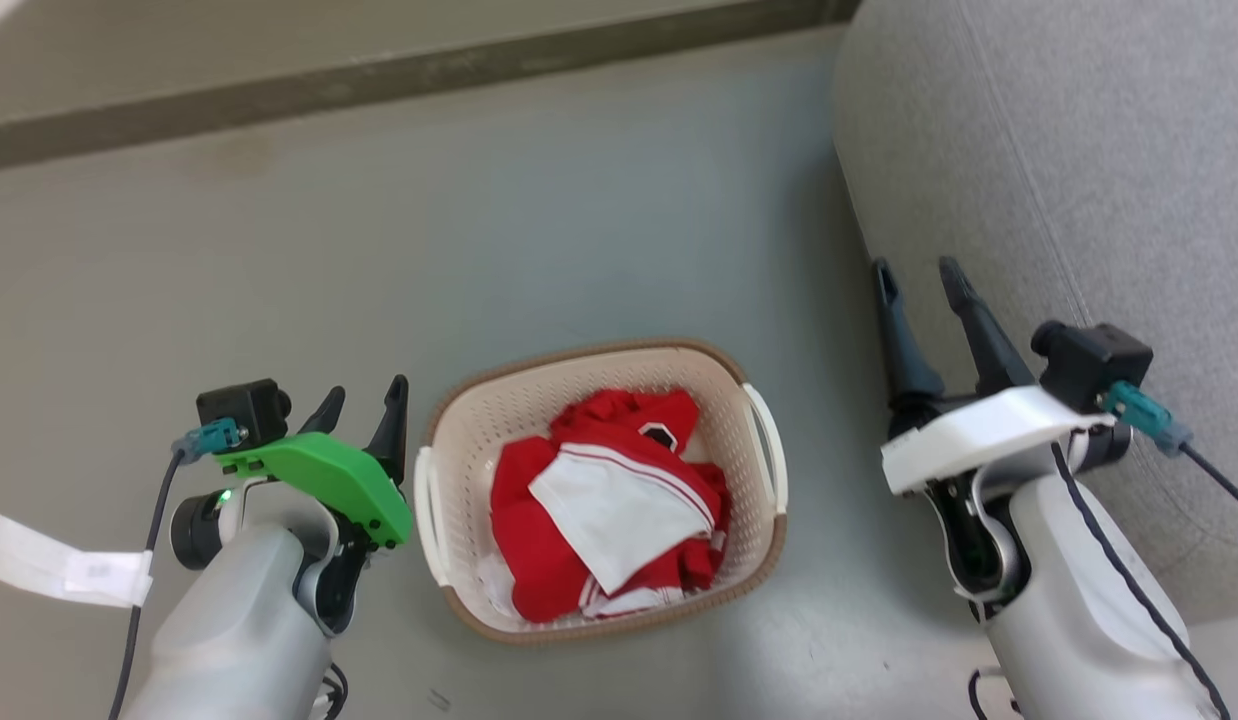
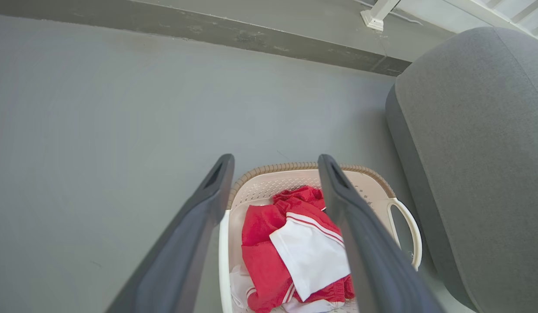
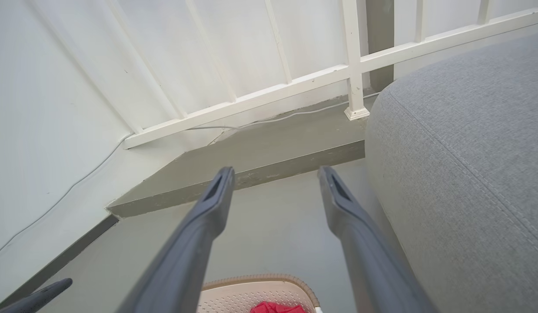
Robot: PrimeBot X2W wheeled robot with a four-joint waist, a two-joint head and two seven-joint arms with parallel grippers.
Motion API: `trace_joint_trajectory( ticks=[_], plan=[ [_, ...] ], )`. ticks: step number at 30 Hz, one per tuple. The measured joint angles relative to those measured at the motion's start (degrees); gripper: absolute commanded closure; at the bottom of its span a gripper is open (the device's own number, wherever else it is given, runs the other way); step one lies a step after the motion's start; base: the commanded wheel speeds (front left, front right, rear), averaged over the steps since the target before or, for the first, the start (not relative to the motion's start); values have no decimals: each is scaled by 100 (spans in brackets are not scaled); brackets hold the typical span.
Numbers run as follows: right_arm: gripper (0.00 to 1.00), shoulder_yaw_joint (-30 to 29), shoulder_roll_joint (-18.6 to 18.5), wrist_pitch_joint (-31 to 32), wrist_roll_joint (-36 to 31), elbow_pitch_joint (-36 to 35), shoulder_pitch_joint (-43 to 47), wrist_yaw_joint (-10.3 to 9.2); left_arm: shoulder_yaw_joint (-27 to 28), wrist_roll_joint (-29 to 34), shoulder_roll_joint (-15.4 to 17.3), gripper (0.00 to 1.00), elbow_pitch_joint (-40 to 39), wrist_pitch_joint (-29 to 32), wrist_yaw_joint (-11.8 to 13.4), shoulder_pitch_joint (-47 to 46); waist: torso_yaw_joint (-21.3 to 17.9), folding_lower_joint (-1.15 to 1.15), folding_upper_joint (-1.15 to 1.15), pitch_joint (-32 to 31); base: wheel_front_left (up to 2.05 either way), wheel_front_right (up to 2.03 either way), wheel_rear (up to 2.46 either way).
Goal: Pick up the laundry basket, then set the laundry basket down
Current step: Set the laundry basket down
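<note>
Clearly, uneven grips could tilt the laundry basket [image 1: 589, 352] and spill it: the left gripper [image 1: 367, 388], spread and empty, hangs just beside the left handle [image 1: 425, 510], while the right gripper [image 1: 917, 265], also spread and empty, stands farther off, near the grey sofa [image 1: 1079, 150]. The basket sits on the floor [image 1: 379, 250] between them, holding a crumpled red-and-white garment [image 1: 609, 500].

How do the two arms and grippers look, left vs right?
Left gripper: two dark fingers, green plate, black camera with teal plug, white tag on its cable. Right gripper: same fingers, white plate, black camera, teal plug, dark cable. Both forearms pale grey.
</note>
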Motion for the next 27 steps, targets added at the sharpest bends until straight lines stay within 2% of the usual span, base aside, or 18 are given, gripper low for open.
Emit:
trace_joint_trajectory(
  ticks=[8,14,27],
  plan=[
    [0,-152,-60,0,-59,144,371,90,46,46,253,0,-587,-46,0,359,279,0,0,-648,0,0,0],
    [0,-232,-69,0,-136,125,564,142,647,289,588,0,-1538,-46,0,427,486,0,0,-1054,0,0,0],
    [0,-445,-60,0,-237,-154,700,149,1714,998,702,0,-3086,-46,0,1386,749,0,0,-1361,0,0,0]
  ],
)
